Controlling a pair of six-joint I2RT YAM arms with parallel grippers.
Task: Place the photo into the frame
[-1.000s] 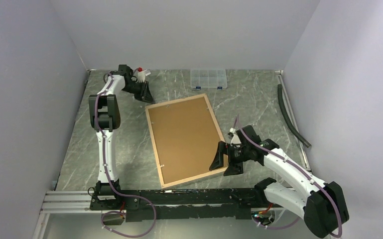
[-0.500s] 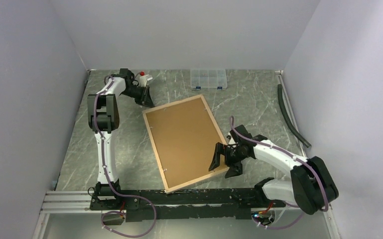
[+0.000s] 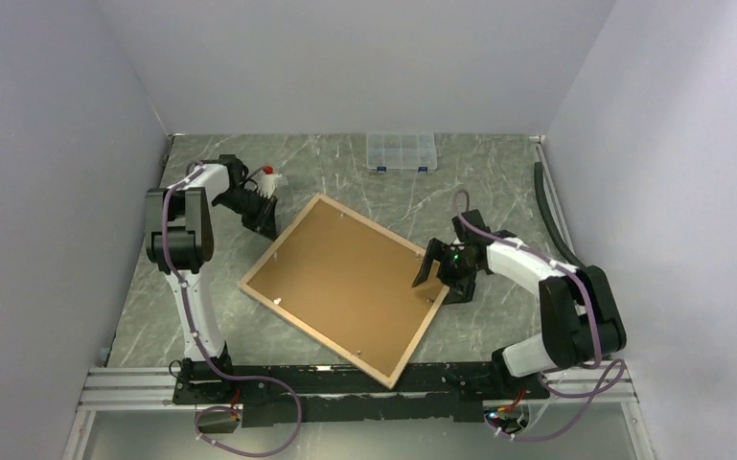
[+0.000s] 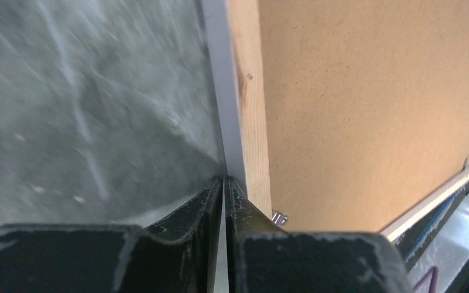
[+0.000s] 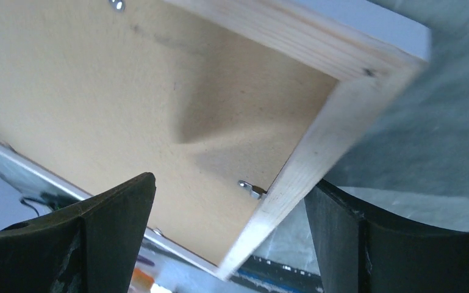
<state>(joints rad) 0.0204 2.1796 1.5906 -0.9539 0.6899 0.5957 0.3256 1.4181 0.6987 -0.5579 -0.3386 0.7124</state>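
Observation:
The frame [image 3: 383, 240] lies back up and turned diagonally on the table. The plain brown backing board [image 3: 345, 286] fills it. The photo is hidden or out of view. My left gripper [image 3: 266, 222] is shut and empty. In the left wrist view its tips [image 4: 224, 180] touch the outer edge of the frame's wood border [image 4: 250, 122]. My right gripper [image 3: 438, 285] is open at the frame's right corner. In the right wrist view it [image 5: 232, 183] straddles the wood border [image 5: 317, 146], one finger over the board and one outside. A metal clip [image 5: 251, 189] sits between the fingers.
A clear plastic compartment box [image 3: 401, 151] stands at the back. A small white object with a red top [image 3: 268, 182] sits beside the left wrist. A black hose [image 3: 561, 225] runs along the right wall. The arms' base rail [image 3: 345, 383] lies under the frame's near corner.
The frame has swung counterclockwise from nearly upright to diagonal. My left gripper moved nearer along its upper left edge. My right gripper moved farther away with the frame's right corner.

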